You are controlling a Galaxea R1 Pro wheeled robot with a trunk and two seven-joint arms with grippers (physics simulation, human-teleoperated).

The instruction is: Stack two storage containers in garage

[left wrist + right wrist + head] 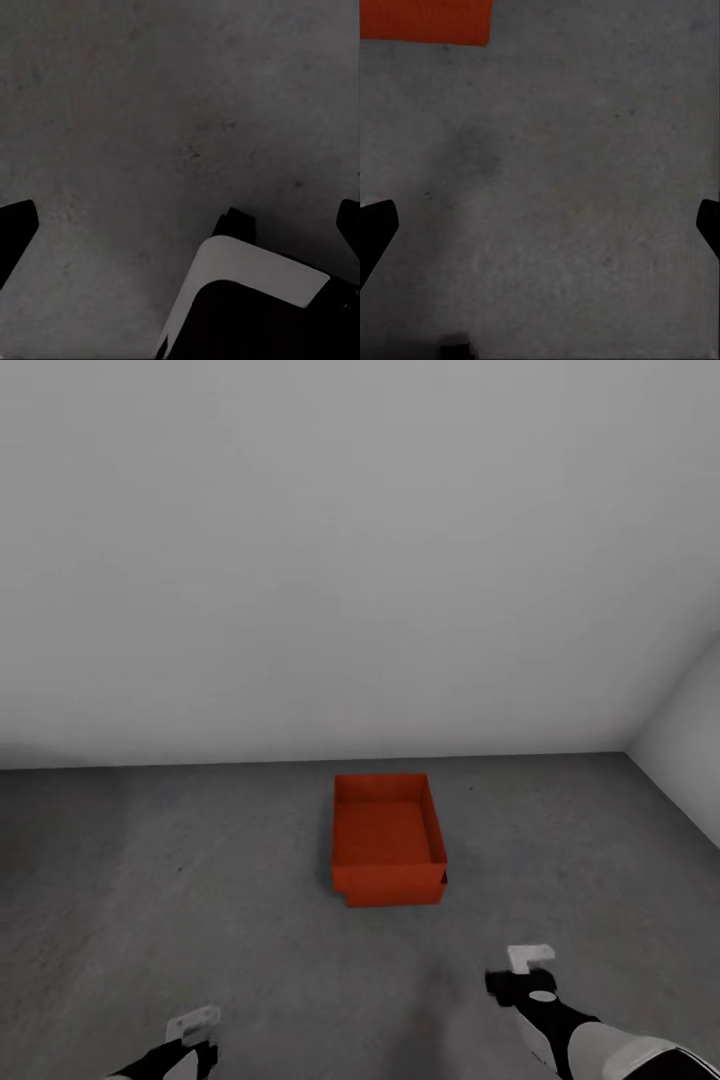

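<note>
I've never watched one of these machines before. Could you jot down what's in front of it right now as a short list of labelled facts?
Room: white walls, dark grey floor
Bins: orange-red bins, one stacked on the other, slightly offset, upper one open and empty
Bins' place: on the floor near the back wall, ahead of the robot
Left claw: open, empty, over bare floor
Right claw: open, empty, short of the bins
Contact: neither claw touches the bins
</note>
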